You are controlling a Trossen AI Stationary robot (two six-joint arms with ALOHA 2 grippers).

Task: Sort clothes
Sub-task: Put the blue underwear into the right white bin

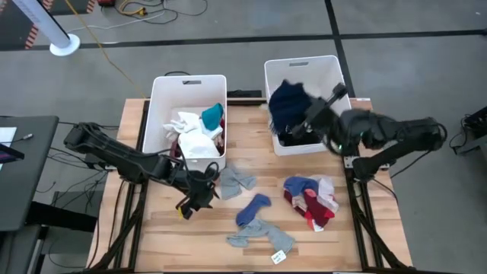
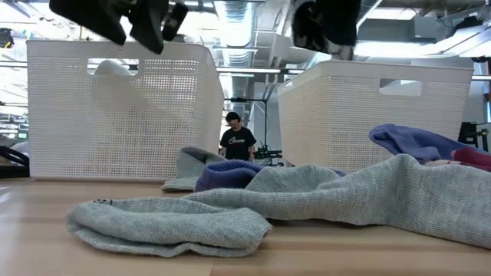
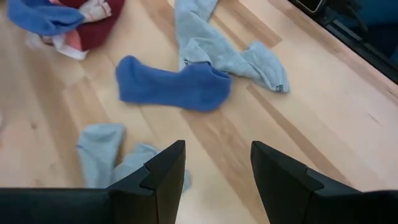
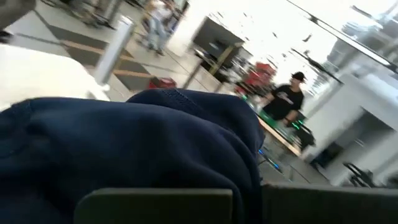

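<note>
Loose clothes lie on the wooden table: a blue sock, grey socks, a tagged grey sock and a red, blue and white heap. My left gripper hangs open above the table left of the socks, slanting down, with nothing between its fingers. My right gripper is shut on a navy garment above the right white bin. My right gripper pinches a bunched part of the navy garment between its two fingers; the cloth itself hides the exact spot. The fingers come level from the table's right side. The garment is lifted clear of the table and hangs above the right bin's opening.
The left white bin at the table's far side holds white, teal and maroon clothes. In the low view grey socks fill the foreground before both bins. A person stands in the room beyond the table.
</note>
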